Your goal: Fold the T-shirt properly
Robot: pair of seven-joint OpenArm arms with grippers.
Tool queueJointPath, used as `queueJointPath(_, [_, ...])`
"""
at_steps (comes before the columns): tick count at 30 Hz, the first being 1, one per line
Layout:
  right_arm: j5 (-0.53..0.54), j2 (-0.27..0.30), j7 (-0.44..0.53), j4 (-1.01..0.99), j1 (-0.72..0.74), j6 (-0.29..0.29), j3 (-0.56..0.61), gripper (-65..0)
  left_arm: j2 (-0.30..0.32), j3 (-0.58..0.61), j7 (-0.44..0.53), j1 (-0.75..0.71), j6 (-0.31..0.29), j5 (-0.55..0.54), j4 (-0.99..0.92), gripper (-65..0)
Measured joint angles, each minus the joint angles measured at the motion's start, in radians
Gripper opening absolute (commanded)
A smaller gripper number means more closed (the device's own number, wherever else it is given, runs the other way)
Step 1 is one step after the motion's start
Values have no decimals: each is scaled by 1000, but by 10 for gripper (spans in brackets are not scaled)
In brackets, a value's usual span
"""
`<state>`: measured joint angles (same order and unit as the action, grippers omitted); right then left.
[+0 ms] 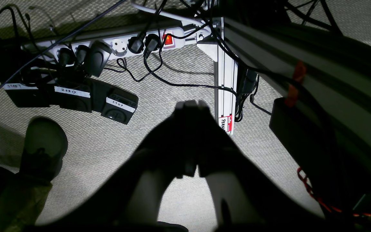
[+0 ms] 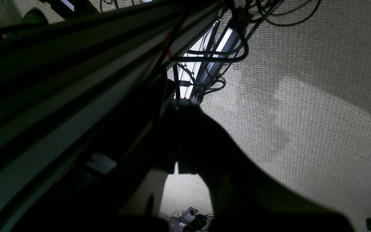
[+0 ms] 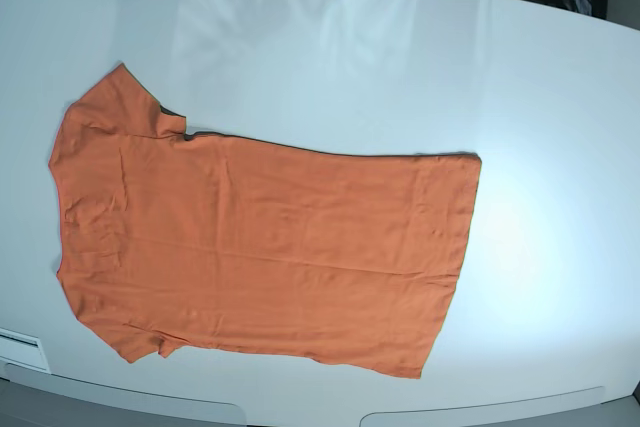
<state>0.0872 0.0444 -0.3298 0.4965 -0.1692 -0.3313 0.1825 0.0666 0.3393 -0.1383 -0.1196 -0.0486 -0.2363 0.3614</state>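
The orange T-shirt (image 3: 260,247) lies spread flat on the white table (image 3: 350,47) in the base view, shoulders and short sleeves to the left, hem to the right. Neither arm shows in that view. My left gripper (image 1: 192,104) appears only in the left wrist view, its dark fingers pressed together and empty, pointing at the carpeted floor. In the right wrist view my right gripper (image 2: 187,103) is likewise shut on nothing, beside the table's frame. The shirt shows in neither wrist view.
Below the table are a white power strip (image 1: 118,45) with plugs and cables, black boxes labelled START, ZERO and STOP (image 1: 72,96), and an aluminium table leg (image 1: 225,80). A person's shoe (image 1: 43,145) stands at the left. Frame rails (image 2: 60,80) run beside the right gripper.
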Motion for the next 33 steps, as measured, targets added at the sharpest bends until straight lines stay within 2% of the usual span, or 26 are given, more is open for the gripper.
queueJointPath(5, [0, 0, 0, 0, 0, 10, 0, -650, 0, 0, 0, 0, 0, 0, 2, -650])
queueJointPath(14, [-65, 0, 0, 27, -2, 127, 0, -650, 0, 0, 3, 0, 0, 0, 2, -650])
queueJointPath(30, [-65, 0, -1, 29, -2, 110, 0, -650, 0, 0, 4, 0, 0, 0, 3, -650])
queueJointPath(33, [-63, 0, -39, 45, -3, 110, 0, -650, 6, 0, -40, -9, 0, 19, 40, -650])
